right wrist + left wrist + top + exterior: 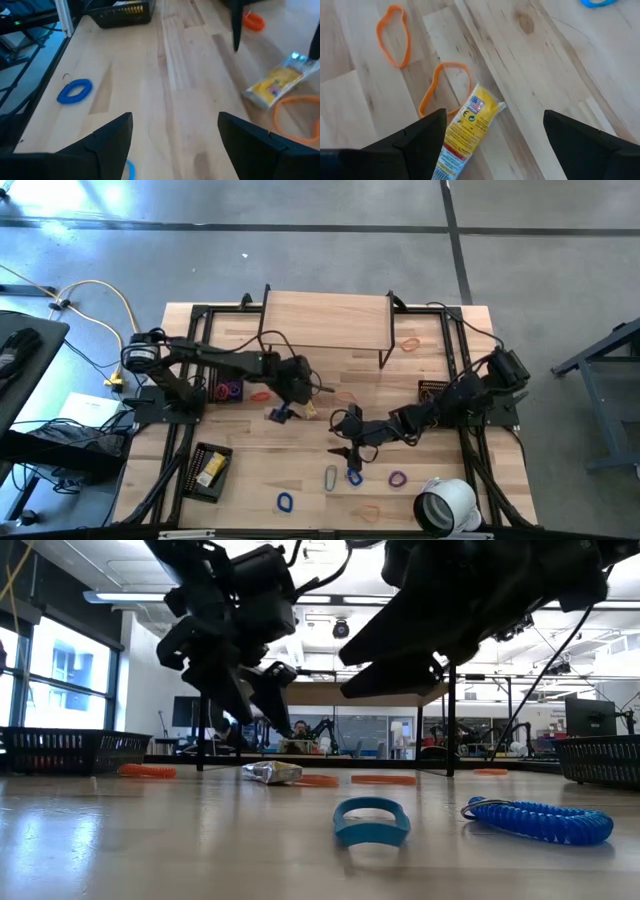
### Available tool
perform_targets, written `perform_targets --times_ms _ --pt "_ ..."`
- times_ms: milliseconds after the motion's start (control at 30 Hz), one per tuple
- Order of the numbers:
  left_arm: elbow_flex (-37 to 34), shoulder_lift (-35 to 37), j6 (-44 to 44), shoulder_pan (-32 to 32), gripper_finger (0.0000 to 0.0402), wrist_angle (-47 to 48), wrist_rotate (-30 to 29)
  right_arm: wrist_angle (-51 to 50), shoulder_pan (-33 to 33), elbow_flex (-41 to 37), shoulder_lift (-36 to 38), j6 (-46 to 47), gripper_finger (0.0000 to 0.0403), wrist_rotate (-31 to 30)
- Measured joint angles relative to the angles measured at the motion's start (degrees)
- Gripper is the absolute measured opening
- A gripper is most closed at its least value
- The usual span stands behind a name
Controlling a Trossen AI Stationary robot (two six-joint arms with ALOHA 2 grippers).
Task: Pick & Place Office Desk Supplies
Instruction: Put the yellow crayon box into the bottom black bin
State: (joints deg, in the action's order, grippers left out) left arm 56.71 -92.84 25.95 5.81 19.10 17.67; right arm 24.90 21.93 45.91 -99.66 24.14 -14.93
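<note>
While both arms reach inward over the desk [300, 330], neither hand grips anything. Left hand [283, 413] hangs just above a yellow packet [465, 132], fingers [415, 142] spread wide on either side of it, not touching. Two orange bands [442, 85] lie beside the packet, the nearer one touching or slipping under its edge; hard to tell which. Right hand [347, 452] hovers near mid-desk toward the front, fingers [107, 137] also wide apart, bare wood between them.

Supplies scattered across the desk:
- blue coil loop [74, 91] near the front edge, left of centre
- blue band [371, 821] and a second blue coil [540, 820] close to the low camera
- the same blue band just beside the right hand
- purple loop [398, 478] right of the blue band
- purple loops [231, 391] by the left arm
- more yellow packets in the basket [207, 470] at front left

White hollow container lies on its side at the front right corner.
</note>
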Motion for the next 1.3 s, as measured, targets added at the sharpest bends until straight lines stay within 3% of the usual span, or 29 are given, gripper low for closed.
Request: perform_targets --times_ms 467,1000,1300 --pt "-0.7 -3.4 -1.6 5.4 0.0324 -1.8 4.7 -0.5 1.7 0.0 0.0 2.9 0.0282 -1.2" --pt "-0.7 -5.7 -3.5 4.7 0.0324 -3.3 4.1 -0.3 1.7 0.0 0.0 6.1 0.0282 -1.9" --pt "-0.7 -7.6 -3.4 2.1 0.0324 -3.0 -0.8 -0.7 2.5 0.0 0.0 6.3 0.0282 -2.1"
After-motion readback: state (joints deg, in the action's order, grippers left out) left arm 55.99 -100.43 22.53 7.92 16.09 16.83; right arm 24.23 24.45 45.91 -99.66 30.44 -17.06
